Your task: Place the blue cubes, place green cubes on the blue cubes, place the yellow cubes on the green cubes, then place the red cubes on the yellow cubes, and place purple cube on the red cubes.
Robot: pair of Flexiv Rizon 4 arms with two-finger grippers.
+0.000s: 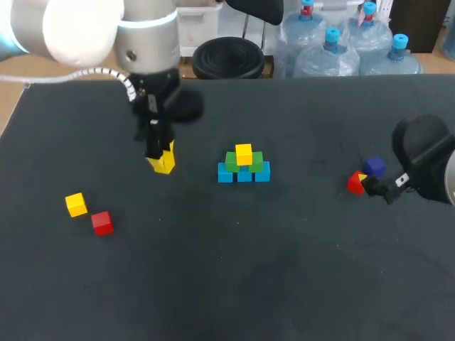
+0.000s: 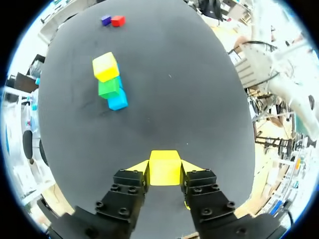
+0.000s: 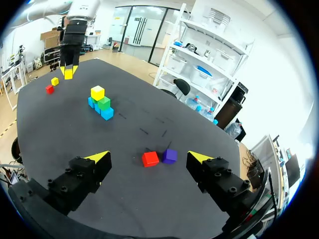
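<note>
— What has your left gripper (image 2: 165,170) got?
— A yellow cube (image 2: 164,163), pinched between both fingers, off to the left of the pile.
— And the pile?
— Three blue cubes (image 1: 244,175) in a row mid-table, green cubes (image 1: 232,161) on them, one yellow block (image 1: 244,153) on top.
— Your right gripper (image 3: 149,157)?
— Spread wide, holding nothing. A red cube (image 1: 355,183) and a purple cube (image 1: 375,167) sit side by side just ahead of it. Neither fingertip touches the red one.
— Anything else?
— A spare yellow cube (image 1: 76,204) and a spare red cube (image 1: 102,222), close together on my far left.
</note>
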